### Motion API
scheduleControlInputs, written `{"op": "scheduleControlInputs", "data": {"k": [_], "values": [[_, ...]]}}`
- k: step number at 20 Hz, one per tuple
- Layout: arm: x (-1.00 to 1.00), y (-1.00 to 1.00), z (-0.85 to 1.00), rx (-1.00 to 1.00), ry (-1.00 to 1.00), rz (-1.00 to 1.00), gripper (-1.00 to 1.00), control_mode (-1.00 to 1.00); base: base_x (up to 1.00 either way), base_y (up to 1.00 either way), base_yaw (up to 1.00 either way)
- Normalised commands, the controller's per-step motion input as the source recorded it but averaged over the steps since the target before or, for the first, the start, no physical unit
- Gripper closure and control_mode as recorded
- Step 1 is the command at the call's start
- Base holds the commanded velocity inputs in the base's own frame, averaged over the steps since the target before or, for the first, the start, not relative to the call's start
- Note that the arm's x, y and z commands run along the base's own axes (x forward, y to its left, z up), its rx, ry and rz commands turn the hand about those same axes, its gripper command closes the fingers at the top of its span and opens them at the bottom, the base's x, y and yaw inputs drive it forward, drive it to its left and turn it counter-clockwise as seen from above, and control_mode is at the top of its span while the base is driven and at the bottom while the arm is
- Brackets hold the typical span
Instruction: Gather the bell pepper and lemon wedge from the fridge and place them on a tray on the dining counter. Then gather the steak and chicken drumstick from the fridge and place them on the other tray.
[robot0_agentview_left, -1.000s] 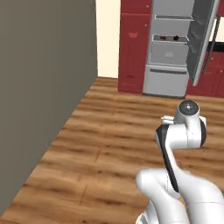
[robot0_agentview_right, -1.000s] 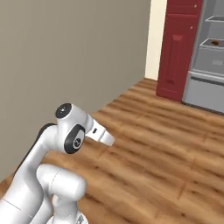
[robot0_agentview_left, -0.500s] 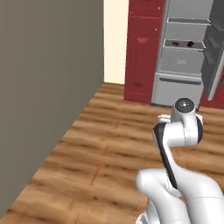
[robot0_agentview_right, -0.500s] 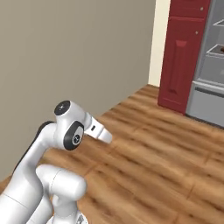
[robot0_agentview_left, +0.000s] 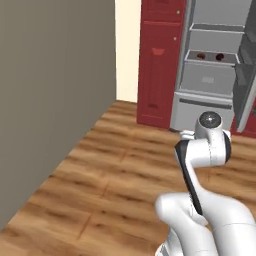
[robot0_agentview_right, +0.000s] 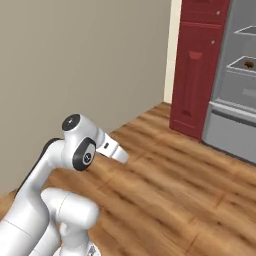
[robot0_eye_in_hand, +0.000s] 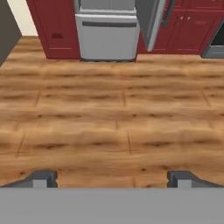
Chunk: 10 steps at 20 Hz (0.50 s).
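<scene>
fridge (robot0_agentview_left: 212, 75): grey, door swung open at its right, standing at 1 o'clock in the left base view, between red cabinets
shelf items (robot0_agentview_left: 210, 56): two small dark reddish-brown lumps side by side on an upper shelf; too small to tell which foods
fridge bottom drawer (robot0_eye_in_hand: 107, 37): closed, at 12 o'clock in the hand view
</scene>
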Motion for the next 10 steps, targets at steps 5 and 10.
{"op": "scheduleControlInputs", "data": {"k": [5,10], "values": [[0.0,0.0,0.0,0.0,0.0,0.0,-1.0,1.0,0.33,-0.86,-0.08],[0.0,0.0,0.0,0.0,0.0,0.0,-1.0,1.0,0.82,-0.33,-0.2]]}}
